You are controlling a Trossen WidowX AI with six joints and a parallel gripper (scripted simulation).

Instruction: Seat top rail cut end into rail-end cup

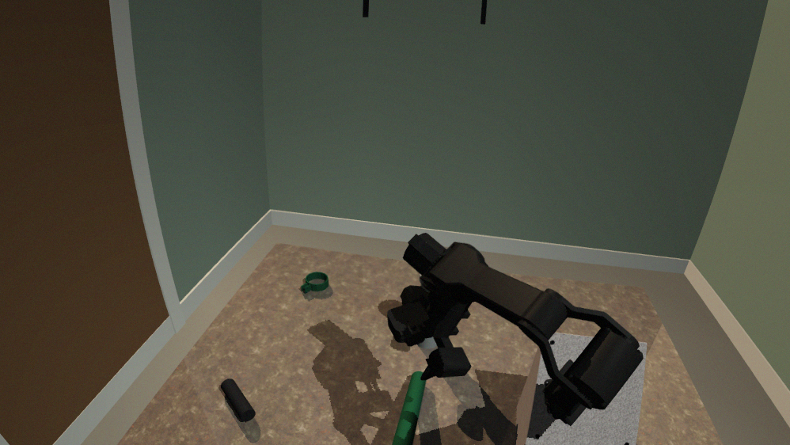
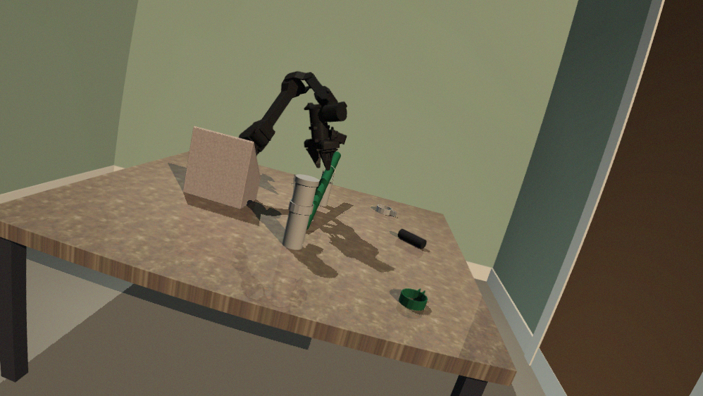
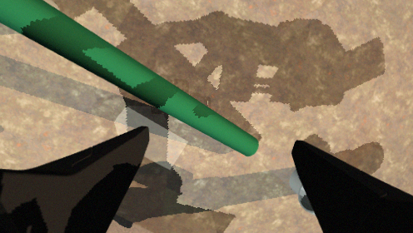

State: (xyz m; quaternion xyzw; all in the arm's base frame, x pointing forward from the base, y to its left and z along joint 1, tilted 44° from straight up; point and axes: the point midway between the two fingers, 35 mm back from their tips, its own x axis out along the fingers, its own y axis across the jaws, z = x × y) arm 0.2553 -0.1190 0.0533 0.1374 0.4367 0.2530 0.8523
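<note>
The green rail (image 1: 408, 414) (image 2: 320, 192) (image 3: 141, 79) slopes down toward the big grey post (image 2: 296, 228). In the wrist view its lower end lies between and beyond my fingertips. My gripper (image 1: 413, 360) (image 2: 322, 168) (image 3: 221, 140) is open and empty, pointing down near the rail; contact is not clear. The brace band (image 2: 301, 206) is round the post somewhat above mid-height, below the post cap (image 2: 306, 180). The rail-end cup is not clearly visible. The loop cap behind the rail is too small to make out on the thinner post (image 2: 326, 195).
A pinkish wedge-shaped block (image 2: 218, 169) stands near the arm's base. A black cylinder (image 1: 237, 400) (image 2: 412, 238), a green ring clamp (image 1: 317, 285) (image 2: 413, 300) and a light ring clamp (image 2: 384, 210) lie on the table. A grey rounded piece (image 3: 295, 181) shows partly behind one finger.
</note>
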